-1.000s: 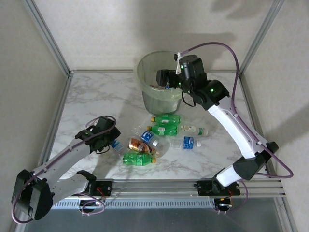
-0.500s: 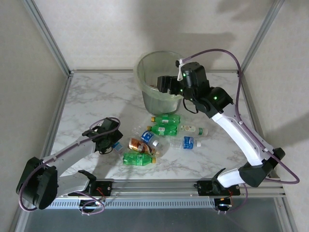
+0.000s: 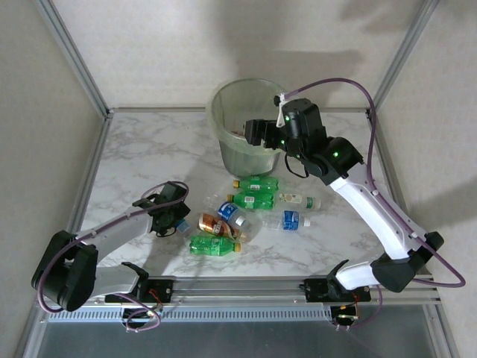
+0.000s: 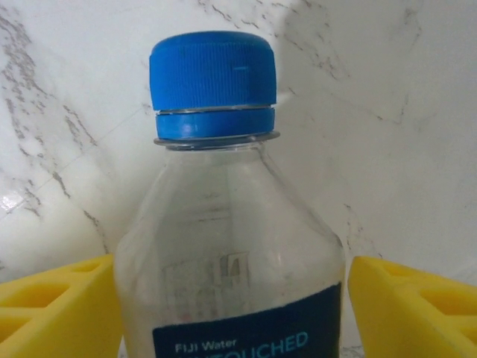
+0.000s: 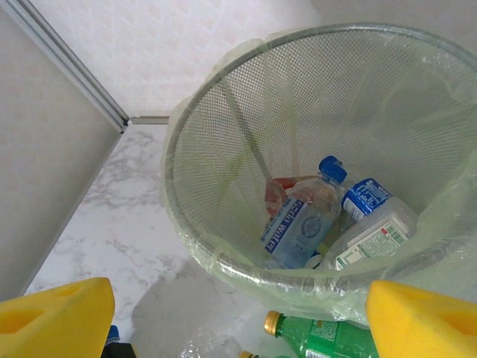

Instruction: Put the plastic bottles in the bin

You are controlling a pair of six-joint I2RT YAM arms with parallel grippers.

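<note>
Top view: bin [image 3: 246, 158] stands at 12 o'clock on the marble worktop [image 3: 149, 156], pale green liner folded over its rim.

Loose plastic bottles lie on their sides in a cluster at 6 o'clock of the bin:
- two green bottles [image 3: 255, 183] nearest the bin, side by side
- clear bottle [image 3: 299, 201] at their 3 o'clock
- blue-labelled bottle [image 3: 292, 220] just below it
- orange-labelled bottle [image 3: 214, 224] and another green bottle [image 3: 215, 245] at the near edge of the cluster

Left pincer [image 3: 176, 221] is low over the worktop at 9 o'clock of the cluster. Left wrist view: a clear blue-capped bottle [image 4: 223, 224] with a dark blue label lies between the yellow fingers [image 4: 59, 306], cap pointing away at 12 o'clock. Both fingers sit just beside its sides. Cannot tell whether they press on it.

Right pincer [image 3: 253, 133] hangs over the bin's rim at the 3 o'clock side. Right wrist view: its yellow fingers stand wide apart with nothing between them. Down inside the bin, a blue-labelled bottle with blue cap [image 5: 302, 216] leans against a white-labelled bottle [image 5: 373, 227] at its 3 o'clock.
</note>
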